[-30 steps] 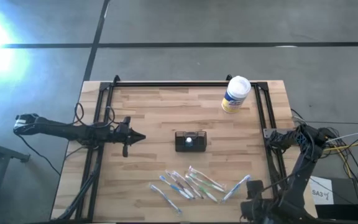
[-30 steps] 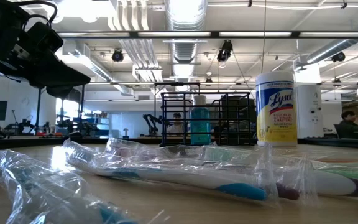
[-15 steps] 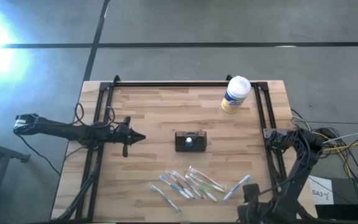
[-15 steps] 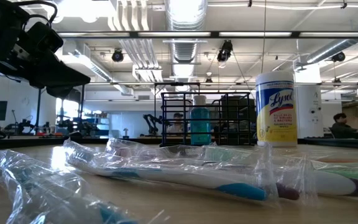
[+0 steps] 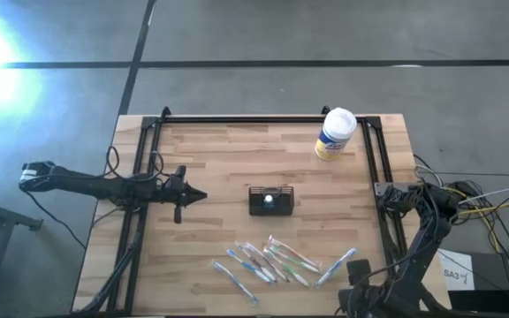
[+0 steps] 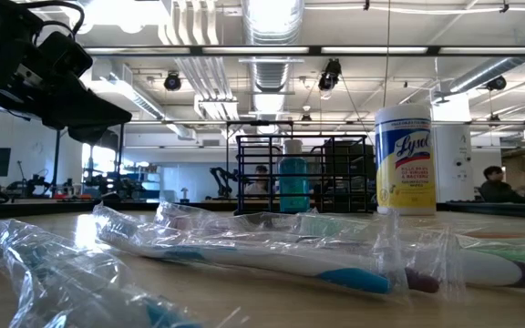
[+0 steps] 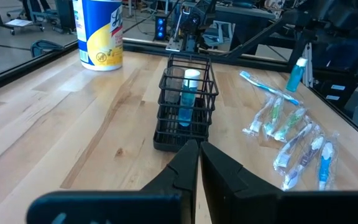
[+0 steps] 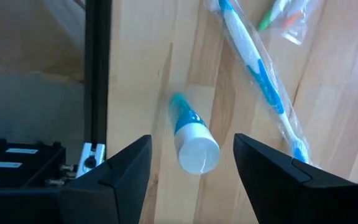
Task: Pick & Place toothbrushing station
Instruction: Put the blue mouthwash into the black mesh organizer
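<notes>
The toothbrushing station (image 5: 270, 200) is a black wire holder standing at the table's middle, with a blue-and-white item upright inside it (image 7: 188, 99). My left gripper (image 5: 194, 195) (image 7: 198, 147) hovers shut to its left, pointing level at it and touching nothing. My right gripper (image 5: 358, 281) (image 8: 192, 146) hangs open over the near right corner, pointing down. A blue tube with a white end (image 8: 191, 138) (image 7: 297, 73) shows below, between its fingers, apart from both. Several wrapped toothbrushes (image 5: 272, 261) lie on the near part of the table.
A white-and-yellow wipes canister (image 5: 335, 133) stands at the far right. A black frame rail (image 5: 369, 159) (image 8: 97, 68) runs along the table's edges, close beside the tube. A wrapped blue toothbrush (image 8: 260, 81) lies next to the tube. Bare wood lies between holder and canister.
My right gripper has sunk a little over the near right corner, staying open. The left arm and the things on the table have kept still.
</notes>
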Robot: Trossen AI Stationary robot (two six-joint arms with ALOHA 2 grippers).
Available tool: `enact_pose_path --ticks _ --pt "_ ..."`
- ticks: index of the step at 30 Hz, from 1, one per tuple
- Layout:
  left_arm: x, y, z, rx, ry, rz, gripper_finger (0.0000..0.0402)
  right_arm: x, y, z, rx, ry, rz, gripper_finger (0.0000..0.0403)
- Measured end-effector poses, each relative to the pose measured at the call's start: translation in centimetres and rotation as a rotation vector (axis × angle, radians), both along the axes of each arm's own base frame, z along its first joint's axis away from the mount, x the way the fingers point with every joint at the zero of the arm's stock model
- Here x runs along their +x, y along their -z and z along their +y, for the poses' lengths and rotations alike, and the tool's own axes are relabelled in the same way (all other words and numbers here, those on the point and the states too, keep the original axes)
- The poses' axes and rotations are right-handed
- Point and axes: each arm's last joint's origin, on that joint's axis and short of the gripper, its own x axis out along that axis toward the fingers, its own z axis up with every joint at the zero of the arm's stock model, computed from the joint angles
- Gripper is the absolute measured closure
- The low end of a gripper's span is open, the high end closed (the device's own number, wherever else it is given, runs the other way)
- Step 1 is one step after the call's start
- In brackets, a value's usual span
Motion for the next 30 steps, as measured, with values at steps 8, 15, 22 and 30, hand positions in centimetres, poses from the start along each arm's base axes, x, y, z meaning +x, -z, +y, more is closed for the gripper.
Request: enact_pose_path --ticks 8,15,22,30 --pt "0.0 0.0 0.0 0.003 0.000 0.000 0.0378 0.0 0.4 0.0 0.003 0.006 -0.011 0.0179" --pt "0.0 0.0 0.0 0.003 0.000 0.000 0.0378 -0.1 1.4 -0.2 0.004 0.009 -0.005 0.0183" --pt "0.0 0.1 0.0 0.001 0.000 0.006 0.0378 -0.1 1.3 -0.2 0.006 -0.014 -0.007 0.0216" --pt "0.0 0.2 0.0 -0.013 -0.003 0.024 0.0378 -0.1 1.4 -0.3 0.000 -0.050 0.002 0.0276"
